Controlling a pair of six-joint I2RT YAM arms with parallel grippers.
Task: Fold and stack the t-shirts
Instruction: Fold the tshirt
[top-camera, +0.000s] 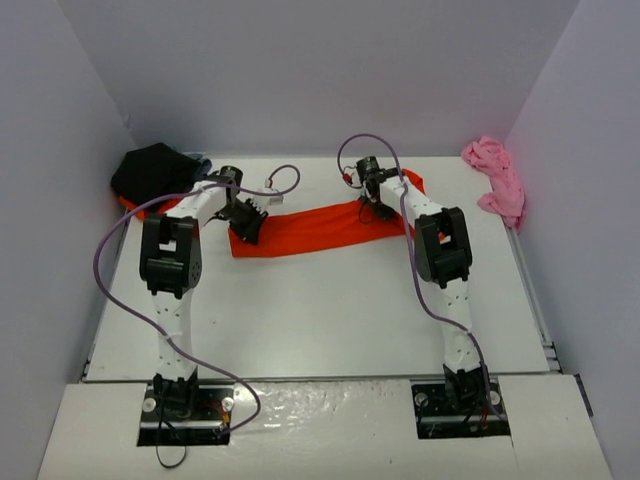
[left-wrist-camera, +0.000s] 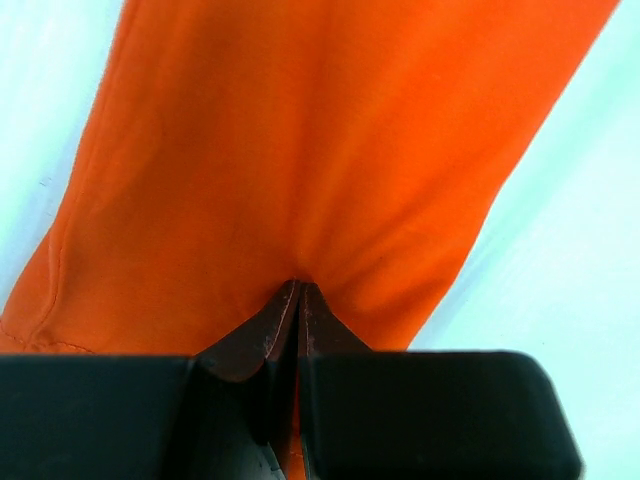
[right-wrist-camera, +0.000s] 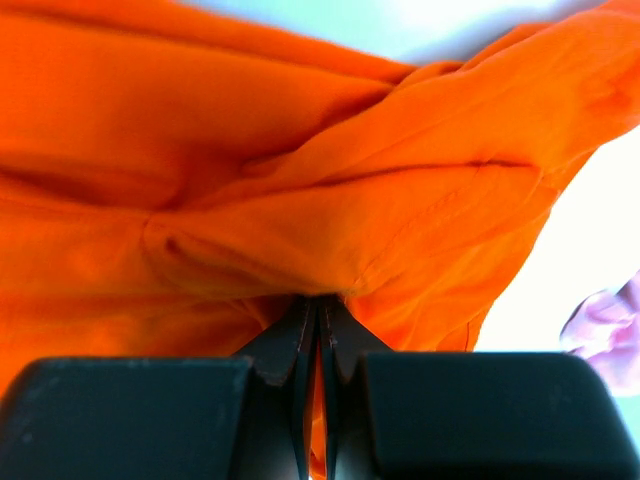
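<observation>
An orange-red t-shirt (top-camera: 310, 230) lies stretched as a long band across the far middle of the table. My left gripper (top-camera: 245, 222) is shut on its left end; the left wrist view shows the cloth (left-wrist-camera: 300, 150) pinched between the closed jaws. My right gripper (top-camera: 372, 203) is shut on its right end, with bunched cloth (right-wrist-camera: 300, 200) held between its jaws. A black t-shirt (top-camera: 150, 172) lies heaped at the far left on top of a second orange-red one (top-camera: 127, 204), of which only an edge shows. A pink t-shirt (top-camera: 495, 180) lies crumpled at the far right.
Grey walls close the table on the left, back and right. Purple cables loop over both arms. A bit of pink cloth (right-wrist-camera: 605, 320) shows at the right edge of the right wrist view.
</observation>
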